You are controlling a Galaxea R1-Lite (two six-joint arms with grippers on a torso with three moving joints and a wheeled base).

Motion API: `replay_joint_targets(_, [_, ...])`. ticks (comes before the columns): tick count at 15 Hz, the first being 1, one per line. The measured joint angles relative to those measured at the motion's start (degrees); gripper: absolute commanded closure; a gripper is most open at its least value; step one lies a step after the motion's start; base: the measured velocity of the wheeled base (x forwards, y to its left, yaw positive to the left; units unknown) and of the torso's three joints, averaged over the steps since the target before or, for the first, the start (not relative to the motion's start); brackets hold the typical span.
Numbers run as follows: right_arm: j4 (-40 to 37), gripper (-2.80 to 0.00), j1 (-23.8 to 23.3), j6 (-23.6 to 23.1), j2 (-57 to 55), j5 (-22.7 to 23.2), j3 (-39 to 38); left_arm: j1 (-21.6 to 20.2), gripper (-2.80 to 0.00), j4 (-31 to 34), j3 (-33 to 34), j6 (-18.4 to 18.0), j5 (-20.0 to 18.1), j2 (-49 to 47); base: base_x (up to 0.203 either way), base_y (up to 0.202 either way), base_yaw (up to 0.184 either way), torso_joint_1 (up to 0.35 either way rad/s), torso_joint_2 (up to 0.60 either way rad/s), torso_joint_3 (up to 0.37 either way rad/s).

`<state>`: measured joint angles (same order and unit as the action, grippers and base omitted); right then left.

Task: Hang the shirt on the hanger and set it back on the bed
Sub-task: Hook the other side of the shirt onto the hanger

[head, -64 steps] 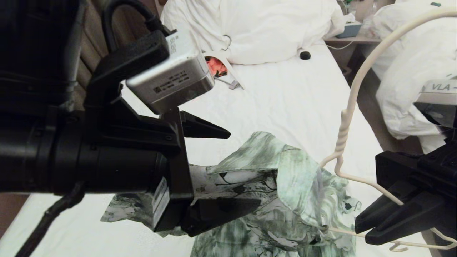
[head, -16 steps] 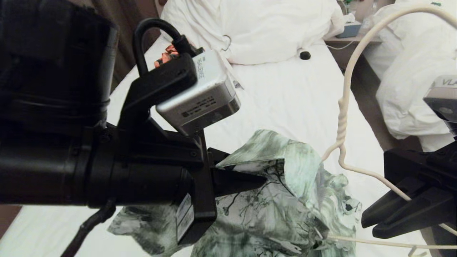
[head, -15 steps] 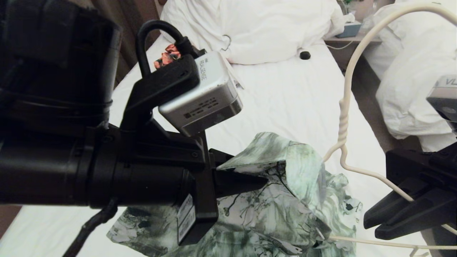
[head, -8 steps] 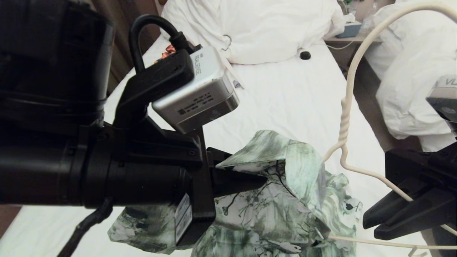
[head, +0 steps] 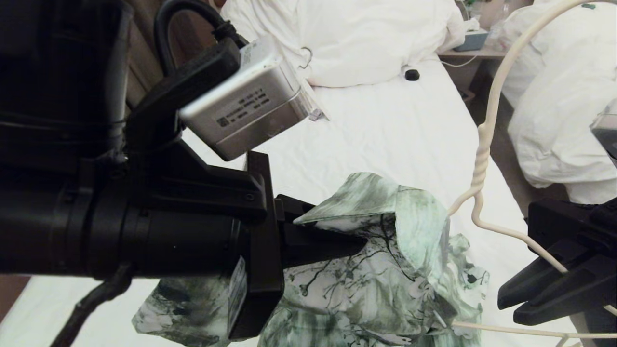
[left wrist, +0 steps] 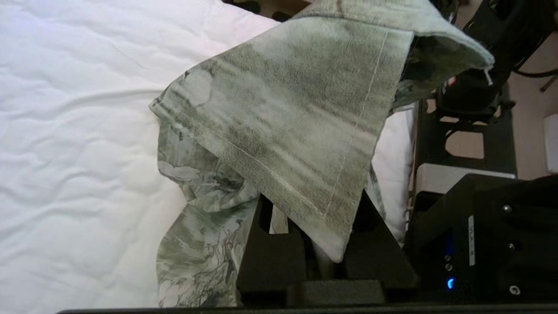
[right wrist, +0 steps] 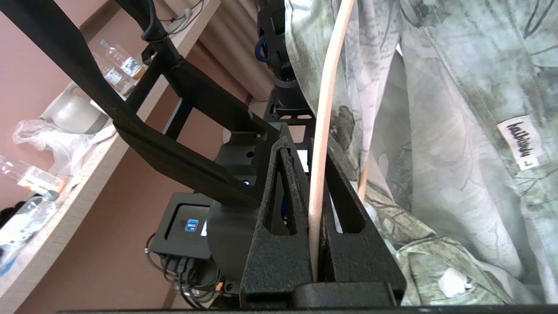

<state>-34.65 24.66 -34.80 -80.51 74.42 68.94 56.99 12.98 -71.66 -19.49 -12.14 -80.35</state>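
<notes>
Since four seconds earlier the left gripper (head: 332, 241) had clamped onto the shirt (head: 385, 270) by its collar and lifted it; the right gripper (head: 540, 299) stayed pinched on the hanger (head: 482, 159). One hanger shoulder seemed threaded already, the other still to dress, above the bed (head: 385, 130).

The shirt (head: 376, 270) lies on the bed (head: 385, 125), the hanger (head: 482, 159) to its right

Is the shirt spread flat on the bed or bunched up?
Bunched: the shirt hangs crumpled, its collar lifted off the bed by the left hand, shut on it.
</notes>
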Motion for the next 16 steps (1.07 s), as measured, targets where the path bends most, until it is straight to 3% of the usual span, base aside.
replay_joint_targets(2, [3.0, 0.00, -0.1, 0.2, 0.4, 0.0, -1.4, 0.0, 0.00, -0.1, 0.2, 0.4, -0.1, 0.1, 0.000, 0.000, 0.000, 0.000, 0.00, 0.000])
replay_joint_targets(5, [4.4, 0.00, -0.5, 2.4, 1.6, -0.2, -2.5, -0.1, 0.00, -0.2, 0.5, 4.0, -2.9, 0.3, 0.000, 0.000, 0.000, 0.000, 0.00, 0.000])
replay_joint_targets(9, [5.7, 0.00, -1.1, 4.8, 2.2, -2.6, -2.5, -0.1, 0.00, -0.5, 0.4, 4.4, -3.2, -0.2, 0.000, 0.000, 0.000, 0.000, 0.00, 0.000])
replay_joint_targets(10, [5.8, -2.80, -1.1, 4.8, 2.2, -2.7, -2.5, -0.1, 0.00, -0.6, 0.4, 4.3, -3.2, -0.3, 0.000, 0.000, 0.000, 0.000, 0.00, 0.000])
replay_joint_targets(16, [5.7, -2.80, -1.1, 6.4, 2.5, -2.0, -1.6, 0.0, 0.00, -0.9, 0.5, 4.7, -3.1, -0.6, 0.000, 0.000, 0.000, 0.000, 0.00, 0.000])
